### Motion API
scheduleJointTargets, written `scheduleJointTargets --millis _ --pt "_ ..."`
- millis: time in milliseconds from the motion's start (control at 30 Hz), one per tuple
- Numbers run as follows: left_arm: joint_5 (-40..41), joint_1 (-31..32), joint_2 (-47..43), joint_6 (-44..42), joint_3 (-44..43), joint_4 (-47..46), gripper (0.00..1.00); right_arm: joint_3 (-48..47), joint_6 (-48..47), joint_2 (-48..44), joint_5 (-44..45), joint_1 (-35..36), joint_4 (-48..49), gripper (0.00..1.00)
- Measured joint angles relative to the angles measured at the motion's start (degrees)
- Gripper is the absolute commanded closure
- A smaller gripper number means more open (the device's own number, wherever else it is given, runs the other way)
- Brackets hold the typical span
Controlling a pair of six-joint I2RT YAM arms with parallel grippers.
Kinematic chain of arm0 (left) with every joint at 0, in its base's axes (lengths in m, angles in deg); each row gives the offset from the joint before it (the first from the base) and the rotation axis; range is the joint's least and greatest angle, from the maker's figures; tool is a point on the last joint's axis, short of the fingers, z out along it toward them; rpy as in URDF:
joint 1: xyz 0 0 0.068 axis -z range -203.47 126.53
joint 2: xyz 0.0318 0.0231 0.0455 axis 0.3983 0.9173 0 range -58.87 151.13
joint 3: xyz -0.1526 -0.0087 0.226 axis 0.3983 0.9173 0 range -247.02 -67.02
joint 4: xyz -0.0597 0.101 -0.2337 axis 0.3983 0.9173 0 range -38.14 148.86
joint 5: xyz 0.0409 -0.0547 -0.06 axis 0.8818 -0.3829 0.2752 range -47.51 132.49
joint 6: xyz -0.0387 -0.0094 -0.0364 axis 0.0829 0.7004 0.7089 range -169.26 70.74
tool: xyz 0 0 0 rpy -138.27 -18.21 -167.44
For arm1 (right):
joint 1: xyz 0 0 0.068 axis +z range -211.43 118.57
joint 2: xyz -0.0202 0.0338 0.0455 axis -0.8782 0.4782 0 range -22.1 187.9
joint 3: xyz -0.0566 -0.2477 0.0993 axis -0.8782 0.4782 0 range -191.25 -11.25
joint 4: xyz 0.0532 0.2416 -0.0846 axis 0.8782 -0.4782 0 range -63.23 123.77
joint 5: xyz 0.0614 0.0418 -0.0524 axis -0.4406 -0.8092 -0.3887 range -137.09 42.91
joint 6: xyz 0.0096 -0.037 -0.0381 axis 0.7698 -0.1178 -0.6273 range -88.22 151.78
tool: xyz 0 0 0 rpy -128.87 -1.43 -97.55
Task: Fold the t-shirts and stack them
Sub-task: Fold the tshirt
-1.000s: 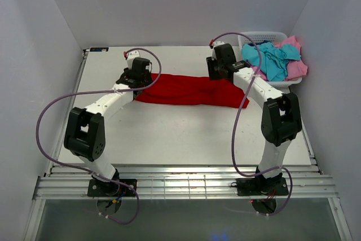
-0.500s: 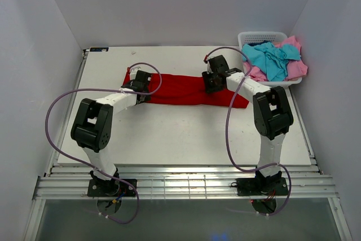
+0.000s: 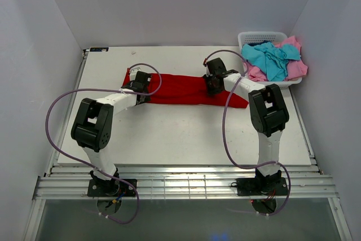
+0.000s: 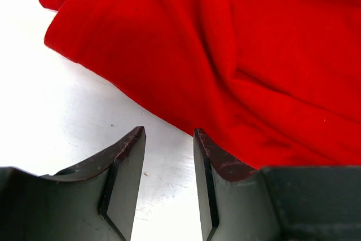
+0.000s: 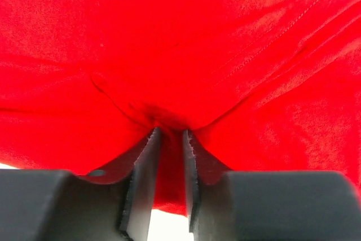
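The white surface [image 3: 169, 134] carried the red t-shirt [image 3: 180, 90], which we saw stretched as a long band across the middle. The turquoise t-shirt [image 3: 271, 57] and pink t-shirt [image 3: 297, 69] lay heaped in the basket [image 3: 259, 36], far right corner. The right fingers [image 5: 141, 184] stood nearly closed, pinching a pucker of red cloth. The left fingers [image 4: 124, 179] stood parted at the shirt's edge, bare surface between them, gripping nothing.

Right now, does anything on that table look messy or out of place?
The red t-shirt lies in a long rumpled band, not flat, and puckers where the right gripper pinches it. The turquoise t-shirt and pink t-shirt sit heaped in the white basket, spilling over its rim.
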State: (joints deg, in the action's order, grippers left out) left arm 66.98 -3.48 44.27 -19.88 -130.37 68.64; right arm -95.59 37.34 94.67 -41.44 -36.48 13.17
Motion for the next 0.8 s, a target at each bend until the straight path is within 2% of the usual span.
scheduleJointTargets --millis 67,233,800 --pt "0.02 0.00 0.00 0.00 0.02 -0.15 0.50 -0.17 -0.07 0.22 0.37 0.00 0.20 0.85" --pt "0.13 0.00 0.00 -0.02 0.44 -0.57 0.50 -0.28 -0.02 0.35 1.38 0.00 2.45 0.90" --pt "0.42 0.00 0.00 -0.04 1.18 -0.55 0.51 -13.90 -1.18 4.22 3.67 -0.02 3.10 0.91"
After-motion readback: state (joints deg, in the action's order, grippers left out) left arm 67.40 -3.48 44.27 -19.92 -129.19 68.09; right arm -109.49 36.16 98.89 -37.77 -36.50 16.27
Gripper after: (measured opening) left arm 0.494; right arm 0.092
